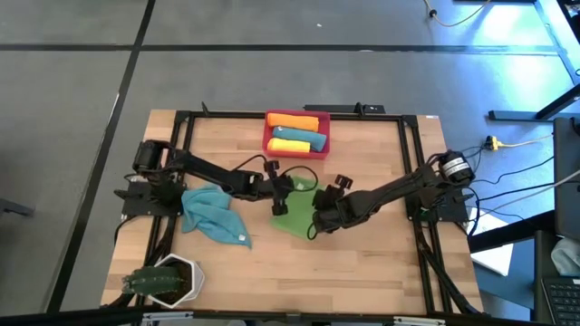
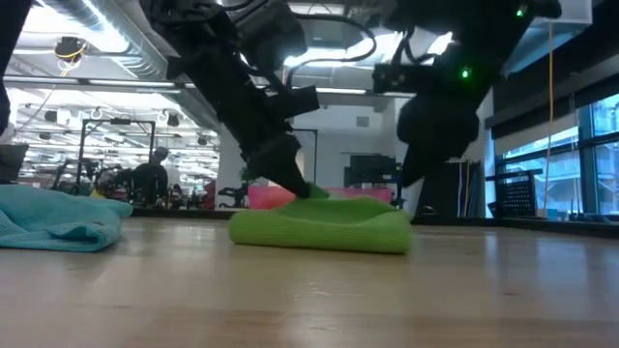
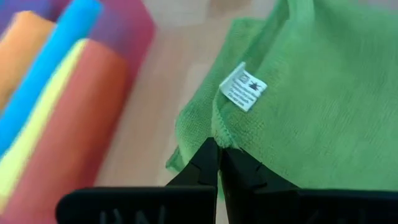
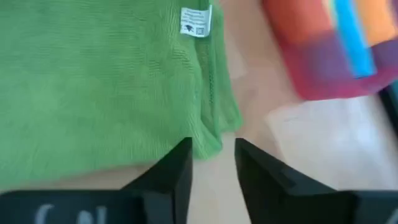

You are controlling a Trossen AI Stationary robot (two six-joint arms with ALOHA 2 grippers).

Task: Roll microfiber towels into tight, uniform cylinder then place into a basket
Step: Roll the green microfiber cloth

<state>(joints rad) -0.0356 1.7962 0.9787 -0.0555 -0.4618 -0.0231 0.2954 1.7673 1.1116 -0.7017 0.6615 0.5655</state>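
Green microfiber towel (image 1: 297, 215), soft and folded flat, lies on the wooden table (image 1: 362, 272) just in front of the red-pink plastic basket (image 1: 268, 136), and here is the risk: the left gripper (image 3: 219, 160) is pinched shut on the towel's edge near its white label (image 3: 242, 86), while the right gripper (image 4: 211, 158) has its fingers parted just off the towel's corner, holding nothing. With only one side held, a pull from the left could drag the cloth askew or let the fold slump, and any roll started from there would likely come out loose and lopsided. The basket already holds an orange roll (image 1: 292, 119), a teal-blue roll (image 1: 290, 133) and a yellow roll (image 1: 294, 145), so room looks tight for another. Beside the green towel, away from the right arm, a crumpled teal-blue cloth (image 1: 213, 213) waits; a white hexagonal pot with a plant (image 1: 168, 279) sits well apart from the basket, out of the way.
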